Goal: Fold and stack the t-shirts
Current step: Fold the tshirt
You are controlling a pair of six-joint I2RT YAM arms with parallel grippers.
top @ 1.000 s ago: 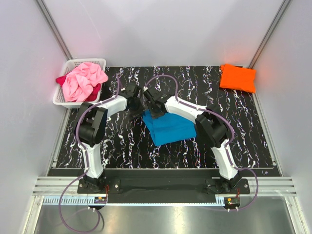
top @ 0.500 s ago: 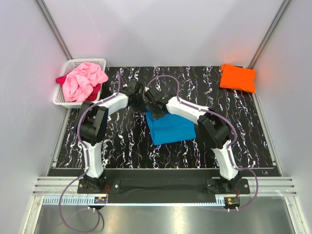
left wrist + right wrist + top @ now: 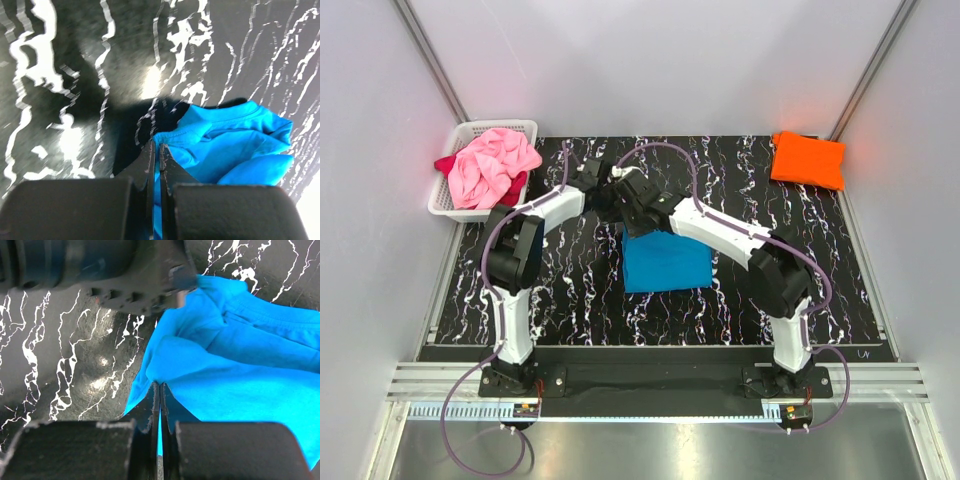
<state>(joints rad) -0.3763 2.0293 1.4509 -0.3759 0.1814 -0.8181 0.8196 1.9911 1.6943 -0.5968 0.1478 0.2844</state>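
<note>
The left fingers and the right fingers are each clamped on the far edge of the turquoise t-shirt, which lies folded mid-bench. One orange t-shirt lies folded at the far right corner. The single white basket holds two: the pink t-shirt heaped over the dark red t-shirt. Four shirts in all

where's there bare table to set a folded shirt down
Widest bare patch: the table on the right, between the right arm and the orange shirt. A smaller one lies between the left arm and the turquoise shirt. Crowded: the far middle, where the left gripper and right gripper pinch that shirt, and the full basket.
</note>
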